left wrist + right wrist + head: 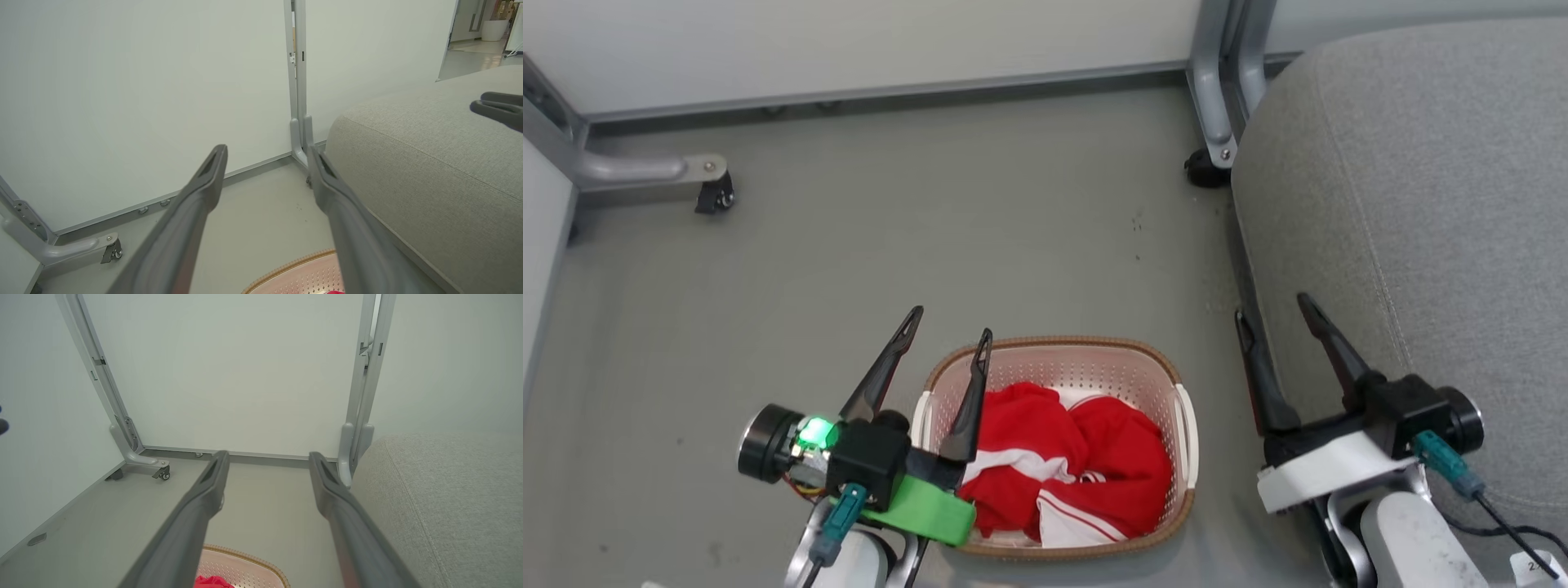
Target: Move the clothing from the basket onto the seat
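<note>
The red clothing (1068,457) with white stripes lies bunched in the cream basket (1094,359), which stands on the floor; a sliver of red also shows in the right wrist view (212,581). The grey seat (1421,229) rises at the right, empty on top. My left gripper (952,322) hovers open at the basket's left rim, nothing between its fingers. My right gripper (1272,304) is open over the seat's left edge, to the right of the basket. The basket rim (286,269) and the seat (429,175) appear past my left fingers (204,179).
White partition panels on grey metal legs with castors (715,192) close off the back and left. Another castor leg (1205,167) stands beside the seat's far corner. Grey floor (931,229) stretches beyond the basket.
</note>
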`<state>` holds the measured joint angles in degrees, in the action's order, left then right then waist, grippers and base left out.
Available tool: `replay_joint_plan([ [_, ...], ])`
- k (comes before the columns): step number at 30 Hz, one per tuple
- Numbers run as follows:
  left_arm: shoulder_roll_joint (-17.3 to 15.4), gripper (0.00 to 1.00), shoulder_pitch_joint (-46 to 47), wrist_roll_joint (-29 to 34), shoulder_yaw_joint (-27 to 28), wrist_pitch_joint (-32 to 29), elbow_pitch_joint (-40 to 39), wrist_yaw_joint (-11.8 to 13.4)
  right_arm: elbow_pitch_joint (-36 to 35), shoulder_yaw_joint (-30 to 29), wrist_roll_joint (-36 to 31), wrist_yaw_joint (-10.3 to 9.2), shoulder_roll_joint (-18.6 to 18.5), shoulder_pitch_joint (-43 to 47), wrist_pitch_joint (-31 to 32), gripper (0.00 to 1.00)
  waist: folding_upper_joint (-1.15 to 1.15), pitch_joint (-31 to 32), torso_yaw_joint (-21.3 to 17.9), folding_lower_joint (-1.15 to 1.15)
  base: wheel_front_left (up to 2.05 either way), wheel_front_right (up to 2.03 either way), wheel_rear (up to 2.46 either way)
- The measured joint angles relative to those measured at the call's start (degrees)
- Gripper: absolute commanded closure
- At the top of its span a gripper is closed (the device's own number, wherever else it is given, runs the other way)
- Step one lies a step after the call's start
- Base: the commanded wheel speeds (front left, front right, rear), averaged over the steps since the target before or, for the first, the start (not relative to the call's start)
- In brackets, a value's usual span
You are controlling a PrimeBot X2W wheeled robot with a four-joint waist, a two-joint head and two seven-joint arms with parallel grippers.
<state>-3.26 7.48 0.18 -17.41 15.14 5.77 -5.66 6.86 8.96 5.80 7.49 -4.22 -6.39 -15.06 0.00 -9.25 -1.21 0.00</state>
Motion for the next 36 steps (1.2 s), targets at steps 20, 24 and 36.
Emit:
replay_joint_plan([
  [20, -6.60, 0.00, 31.21, 11.01, -24.30, 0.01, 33.98, -1.35, -5.98, -10.24, -3.57, 0.00, 1.36, -13.53, 0.00, 0.00, 0.00, -22.62, -2.34, 0.01, 0.00, 0.00, 0.00],
  [24, -6.11, 0.00, 37.36, 14.04, -27.44, 0.01, 42.95, -0.92, -6.69, -8.91, -3.81, 0.00, 1.34, -15.58, 0.00, 0.00, 0.00, -27.21, -3.27, 0.01, 0.00, 0.00, 0.00],
  [36, -3.23, 0.00, 49.14, 17.26, -31.77, -2.71, 62.86, -0.91, -8.72, -7.70, -2.86, 0.00, 1.35, -18.95, 0.00, 0.00, 0.00, -38.01, -6.99, 0.01, 0.00, 0.00, 0.00],
])
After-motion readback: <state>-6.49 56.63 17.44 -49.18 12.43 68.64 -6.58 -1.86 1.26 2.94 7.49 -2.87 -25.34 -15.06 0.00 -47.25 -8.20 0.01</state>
